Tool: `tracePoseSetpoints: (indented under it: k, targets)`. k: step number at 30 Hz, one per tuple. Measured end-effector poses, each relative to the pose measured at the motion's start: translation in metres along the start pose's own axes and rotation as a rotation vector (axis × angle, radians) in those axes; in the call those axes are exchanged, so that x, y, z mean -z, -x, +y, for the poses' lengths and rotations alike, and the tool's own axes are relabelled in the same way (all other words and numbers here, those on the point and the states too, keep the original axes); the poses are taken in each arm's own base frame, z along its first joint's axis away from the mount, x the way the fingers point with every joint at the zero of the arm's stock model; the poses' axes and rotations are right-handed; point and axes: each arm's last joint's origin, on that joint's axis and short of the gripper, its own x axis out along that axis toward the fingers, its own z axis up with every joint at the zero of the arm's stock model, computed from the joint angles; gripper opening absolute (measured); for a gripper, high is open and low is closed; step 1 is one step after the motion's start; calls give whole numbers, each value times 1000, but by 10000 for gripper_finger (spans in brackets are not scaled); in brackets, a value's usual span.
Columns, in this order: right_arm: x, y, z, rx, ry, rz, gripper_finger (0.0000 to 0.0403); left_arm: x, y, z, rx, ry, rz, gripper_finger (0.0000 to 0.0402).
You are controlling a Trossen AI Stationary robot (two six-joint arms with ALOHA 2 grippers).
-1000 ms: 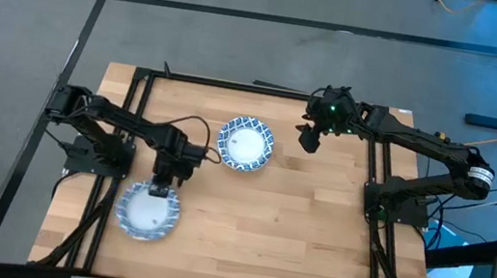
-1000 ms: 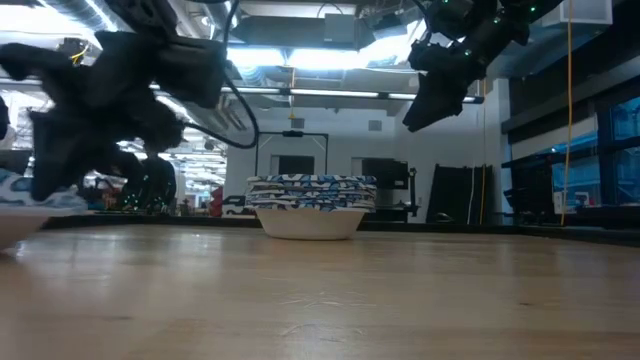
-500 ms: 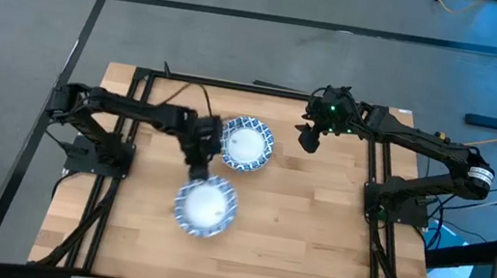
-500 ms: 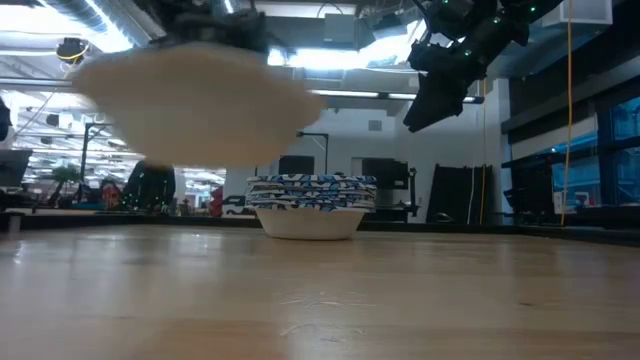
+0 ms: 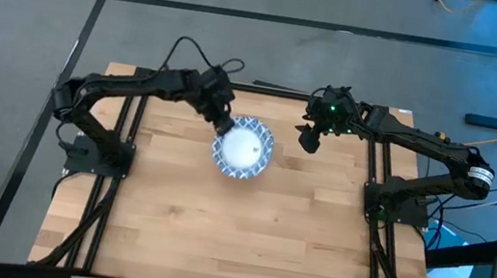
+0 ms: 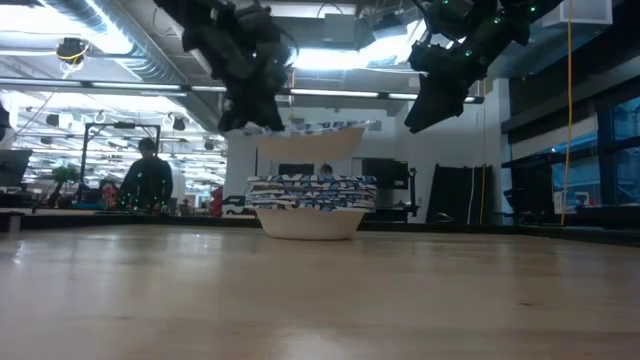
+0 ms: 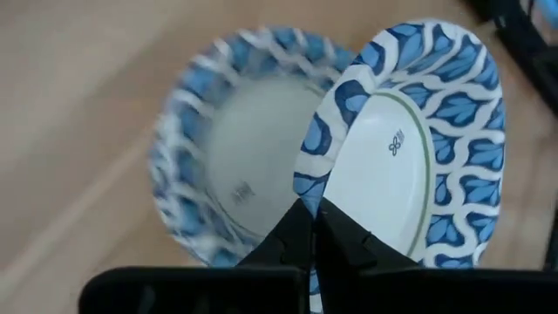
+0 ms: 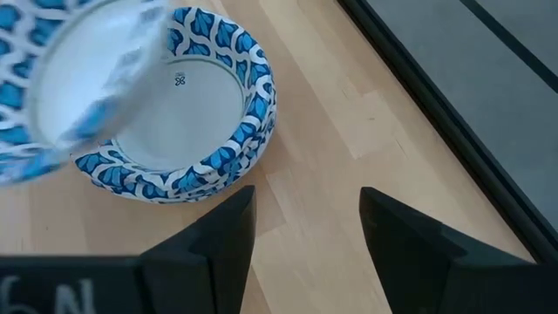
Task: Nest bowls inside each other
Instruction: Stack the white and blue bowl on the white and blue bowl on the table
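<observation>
A stack of blue-and-white patterned bowls rests on its base at the middle of the table's far half and also shows in the right wrist view. My left gripper carries one more bowl just above that stack, and in the high view this bowl covers most of it. The left wrist view shows the carried bowl beside the stack. My right gripper hangs open in the air to the right of the stack. My left gripper pinches the carried bowl's patterned rim between its two fingers, on the bowl's far-left side. The fingers come slanting down from the table's far left. The bowl is lifted clear, about level with its opening up, a small gap above the stack.
Bare wooden tabletop spreads across the near half and to both sides of the stack. Dark frame rails run along the table's left and right sides. A person stands in the room far behind the table.
My left gripper, shut on the bowl's rim throughout, lifted the bowl off the table's near-left area and swept it up, right and toward the far edge. The bowl now hangs over the stack. The stack stayed where it was.
</observation>
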Motion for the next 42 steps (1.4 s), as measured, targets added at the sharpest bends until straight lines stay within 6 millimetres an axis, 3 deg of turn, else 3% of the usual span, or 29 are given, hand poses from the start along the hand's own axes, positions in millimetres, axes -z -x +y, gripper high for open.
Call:
tracePoseSetpoints:
  k: [6,11,17,26,36,42]
  targets:
    - [0,0,0,0,1,0,205,-17,-12,27,-10,54,-60,0]
    - [1,0,1,-24,2,8,205,-17,-33,42,2,103,13,0]
    - [2,0,2,-54,3,22,205,-14,-52,50,-12,120,69,6]
    - [3,0,2,-54,4,27,205,-15,-53,52,-20,72,63,43]
    - [3,0,2,-54,18,27,205,-14,-53,50,76,70,92,140]
    - [3,0,2,-54,23,28,205,-15,-51,56,20,73,76,190]
